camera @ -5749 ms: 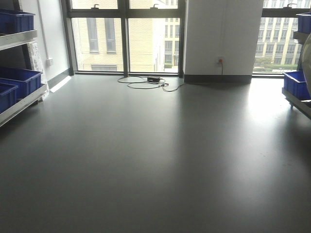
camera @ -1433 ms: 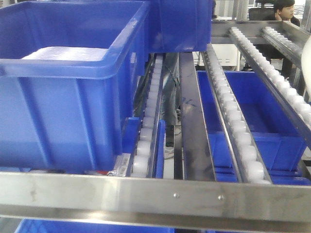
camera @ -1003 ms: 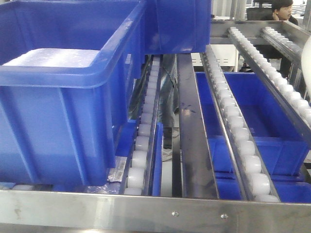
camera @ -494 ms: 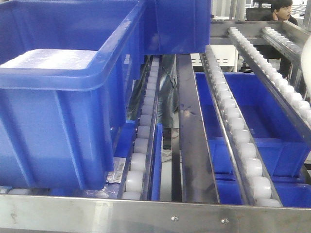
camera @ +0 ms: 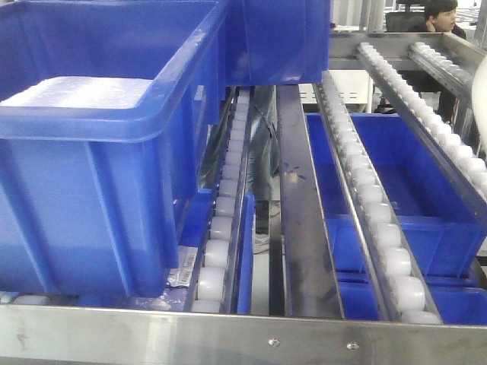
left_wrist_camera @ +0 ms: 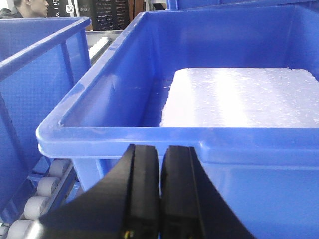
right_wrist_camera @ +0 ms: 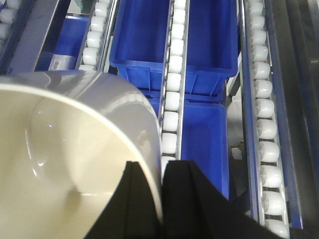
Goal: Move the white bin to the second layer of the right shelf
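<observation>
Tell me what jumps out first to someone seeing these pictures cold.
The big blue crate fills the front view's left, sitting on the roller tracks with a white foam slab inside. In the right wrist view, the right claw is pinched on the rim of the glossy white bin, held above the rollers. The left claw hangs shut and empty before the crate's rim.

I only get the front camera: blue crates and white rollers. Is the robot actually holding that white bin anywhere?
Observer: Yes. The right pincer is clamped on the white bin, with the rim between its fingers.
Operator: Is anything inside it?
Observer: No, the right wrist view shows it empty, with roller tracks beyond it.
Operator: And the other arm?
Observer: The left pincer is shut on nothing, facing the blue crate.
</observation>
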`<action>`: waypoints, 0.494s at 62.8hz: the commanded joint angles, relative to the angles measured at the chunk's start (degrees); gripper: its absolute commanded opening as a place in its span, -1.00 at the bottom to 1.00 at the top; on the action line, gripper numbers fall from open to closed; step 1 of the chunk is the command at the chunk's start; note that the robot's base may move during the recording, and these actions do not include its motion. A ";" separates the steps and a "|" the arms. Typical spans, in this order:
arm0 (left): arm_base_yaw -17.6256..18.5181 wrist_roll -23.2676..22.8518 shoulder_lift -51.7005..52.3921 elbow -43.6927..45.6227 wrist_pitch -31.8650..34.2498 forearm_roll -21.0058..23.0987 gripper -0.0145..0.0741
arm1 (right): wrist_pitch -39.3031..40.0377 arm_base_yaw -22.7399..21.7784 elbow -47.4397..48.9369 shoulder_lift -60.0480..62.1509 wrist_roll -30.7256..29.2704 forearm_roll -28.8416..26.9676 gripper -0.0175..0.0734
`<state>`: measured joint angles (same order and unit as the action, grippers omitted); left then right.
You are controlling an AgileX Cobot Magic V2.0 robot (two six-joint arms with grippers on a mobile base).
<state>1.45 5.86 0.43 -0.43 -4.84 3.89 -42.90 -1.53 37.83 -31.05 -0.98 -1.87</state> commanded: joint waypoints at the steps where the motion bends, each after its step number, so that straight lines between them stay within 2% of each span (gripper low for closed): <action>1: 0.33 -0.15 0.75 -2.11 4.84 0.35 -0.48 | 6.19 -0.35 1.76 -0.32 0.00 -0.14 -0.49; 31: 0.33 -0.15 0.75 -2.11 4.84 0.35 -0.48 | -0.47 -0.35 1.76 -1.32 0.00 -3.01 -0.49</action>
<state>1.45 5.86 0.43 -0.43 -4.84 3.89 -46.13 -1.53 37.83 -31.26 -0.98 -3.56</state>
